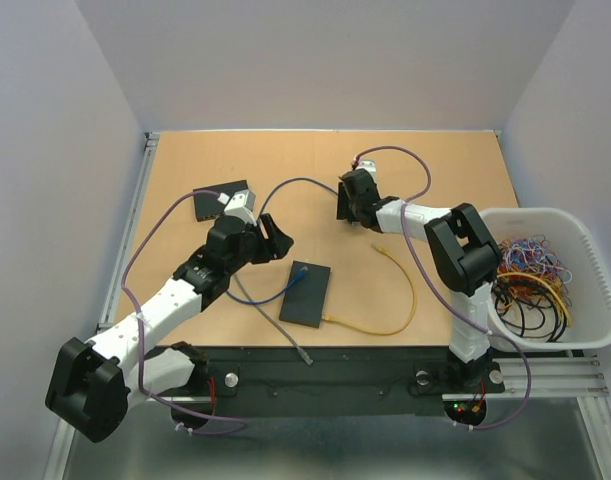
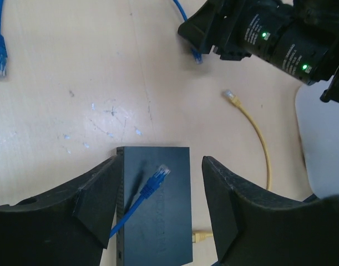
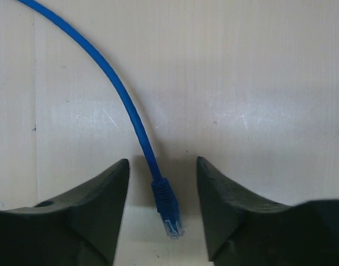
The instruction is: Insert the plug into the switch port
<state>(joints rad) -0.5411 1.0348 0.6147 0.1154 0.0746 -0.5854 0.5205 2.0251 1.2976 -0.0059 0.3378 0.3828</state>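
Only from the right wrist: shows the clear-tipped blue cable plug (image 3: 168, 215) flat on the tan wooden tabletop (image 3: 258, 83), framed by the right gripper (image 3: 162, 169), spread apart and gripping nothing. From the left wrist: looks past the left gripper (image 2: 161, 166), likewise parted and empty, onto the flat black switch box (image 2: 172, 227) bearing a second blue plug (image 2: 159, 175).

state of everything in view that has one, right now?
switch: flat on table
blue plug: on table, unplugged
second blue plug: lying on switch top, not inserted
yellow cable: one end loose; other at switch edge, insertion unclear
bin: holds tangled cables
left gripper: open, over switch
right gripper: open, straddling blue plug
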